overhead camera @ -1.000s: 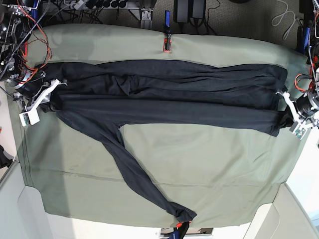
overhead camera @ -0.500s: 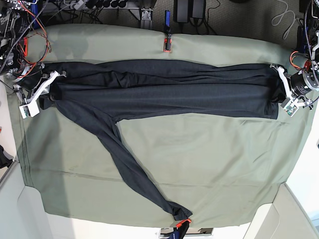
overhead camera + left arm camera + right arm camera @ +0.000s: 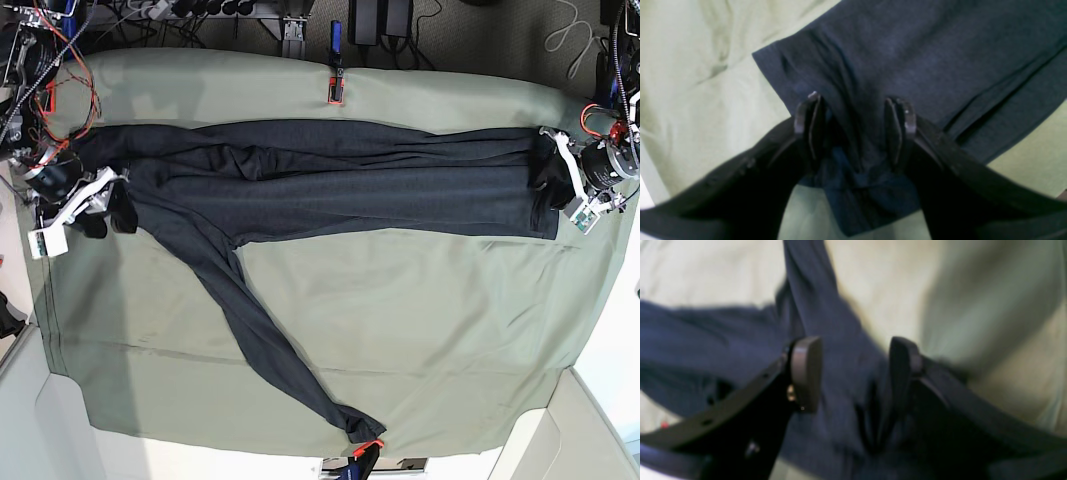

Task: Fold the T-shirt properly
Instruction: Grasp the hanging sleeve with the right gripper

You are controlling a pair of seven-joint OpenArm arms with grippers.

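The T-shirt [image 3: 340, 190] lies as a long dark band across the far half of the sage-green table cloth [image 3: 430, 330]. One sleeve [image 3: 270, 350] trails diagonally to the near edge. My left gripper [image 3: 555, 185] is at the band's right end. In the left wrist view the left gripper [image 3: 853, 126] has its jaws apart, with a ridge of the shirt [image 3: 907, 50] between them. My right gripper [image 3: 108, 210] is at the band's left end. In the blurred right wrist view the right gripper [image 3: 853, 373] also has its jaws apart over the shirt [image 3: 706, 340].
A clamp [image 3: 337, 90] holds the cloth at the far edge and another clamp [image 3: 365, 450] at the near edge beside the sleeve's tip. Loose red and black wires [image 3: 55, 90] hang at the far left. White table corners show at the near left and right.
Both grippers carried the shirt's near edge toward the far side, so the band is narrower. The right gripper has since drifted back toward the near left, and that end has gone slack.
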